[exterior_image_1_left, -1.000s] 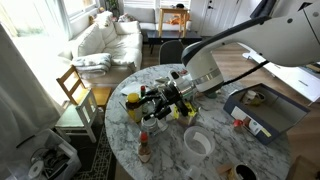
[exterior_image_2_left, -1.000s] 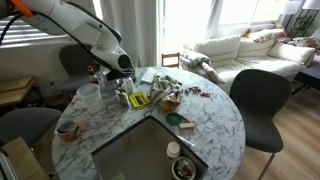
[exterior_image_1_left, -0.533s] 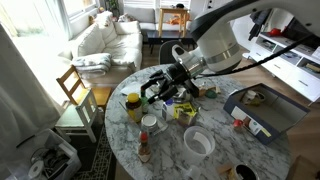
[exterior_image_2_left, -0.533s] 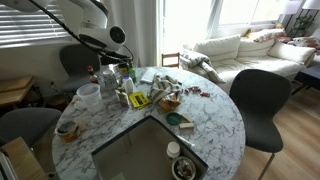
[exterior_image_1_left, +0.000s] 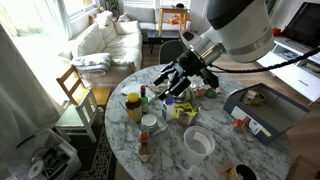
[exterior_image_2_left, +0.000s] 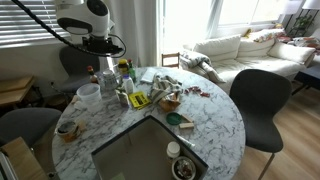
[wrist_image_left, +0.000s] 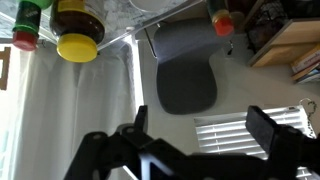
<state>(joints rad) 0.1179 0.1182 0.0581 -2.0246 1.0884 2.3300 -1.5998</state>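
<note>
My gripper (exterior_image_1_left: 166, 82) hangs open and empty in the air above the round marble table (exterior_image_1_left: 215, 165), apart from everything on it. Nearest below it are a jar with a yellow lid (exterior_image_1_left: 133, 105) and a dark bottle with a red cap (exterior_image_1_left: 144, 97). In the wrist view the two black fingers (wrist_image_left: 200, 125) stand wide apart with nothing between them. The yellow-lidded jar (wrist_image_left: 78, 40) and a red-capped bottle (wrist_image_left: 24, 38) show at the top left of that view. In the other exterior view the gripper (exterior_image_2_left: 112, 47) is above the cluster of bottles (exterior_image_2_left: 124, 74).
The table also carries a white bowl (exterior_image_1_left: 198, 142), a white cup (exterior_image_1_left: 148, 122), a small sauce bottle (exterior_image_1_left: 144, 149), yellow packets (exterior_image_1_left: 183, 111) and a grey tray (exterior_image_1_left: 262, 108). A dark chair (exterior_image_2_left: 256, 100) stands beside the table, and another chair (wrist_image_left: 186, 80) shows in the wrist view.
The arm has risen higher above the table and lifted the gripper up and away from the jar and bottles. The things on the table have not moved.
</note>
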